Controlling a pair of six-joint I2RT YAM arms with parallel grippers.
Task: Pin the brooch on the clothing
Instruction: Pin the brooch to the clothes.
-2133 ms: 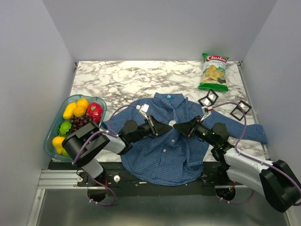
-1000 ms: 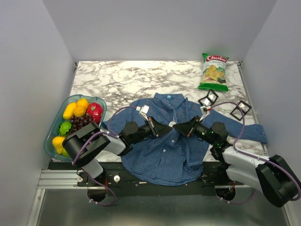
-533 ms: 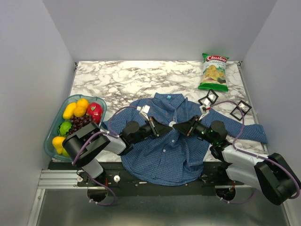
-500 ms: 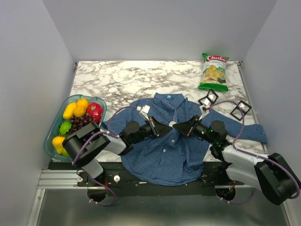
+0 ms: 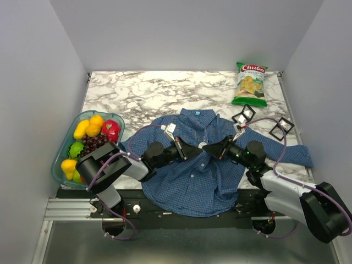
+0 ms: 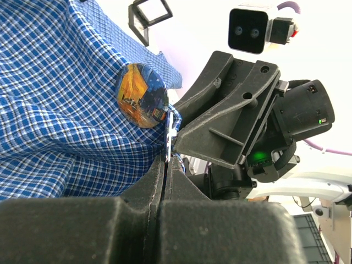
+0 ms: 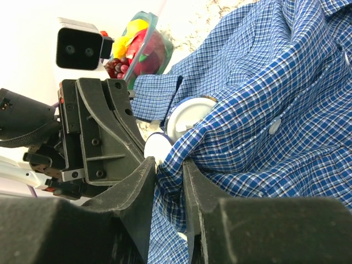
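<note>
Shirt [image 5: 198, 176]: spread on the marble table [image 5: 165, 88] between the two arms, collar on the far side.
Brooch [image 6: 141, 94]: round, painted orange and blue, lying against the shirt front between both grippers.
Left gripper [image 6: 165, 165]: fingers pressed together on the thin pin at the brooch's edge.
Right gripper [image 7: 170, 170]: fingers nearly closed, pinching a raised fold of shirt just beside the brooch.

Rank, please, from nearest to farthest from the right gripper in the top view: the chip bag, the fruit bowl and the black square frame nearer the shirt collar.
Measured from the right gripper:
1. the black square frame, just beyond it, to the right.
2. the chip bag, farther back, near the table's far right corner.
3. the fruit bowl, across at the left edge.
</note>
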